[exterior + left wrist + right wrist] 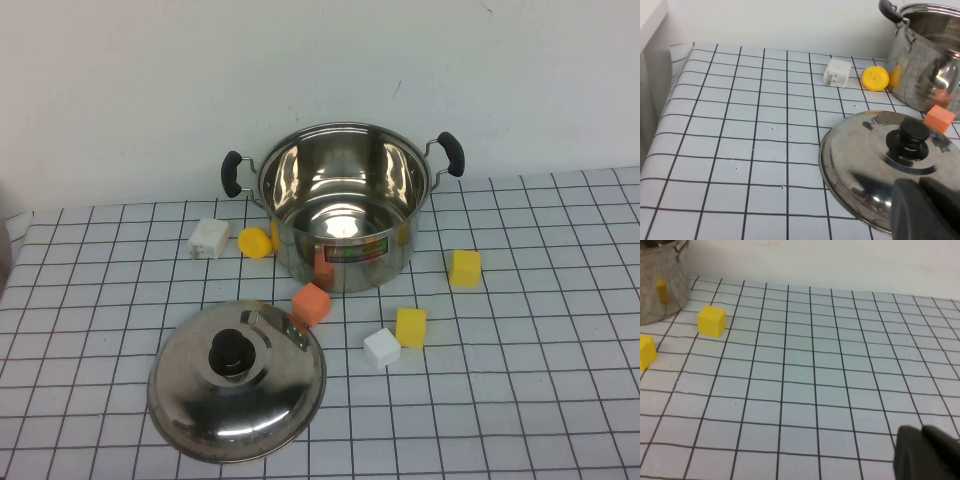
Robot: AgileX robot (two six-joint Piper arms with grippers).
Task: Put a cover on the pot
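Note:
The pot [300,255] stands open and empty at the back middle of the gridded table, with black handles on both sides and a colourful label on its front wall. The domed steel lid [262,412] with a black knob [237,352] lies on the table in front of the pot, to the left. Neither arm shows in the high view. In the left wrist view my left gripper [922,187] is shut and empty, well above the table, short of the near edge of the lid [860,165], with the pot [925,65] beyond. My right gripper [923,433] is shut and empty over bare table, far right of the pot [655,290].
Small blocks lie around the pot: a white block [209,238] and a yellow round piece [255,242] to its left, an orange cube [311,302] touching the lid's far edge, a white cube [381,347] and two yellow cubes [411,326] [465,267] to the right.

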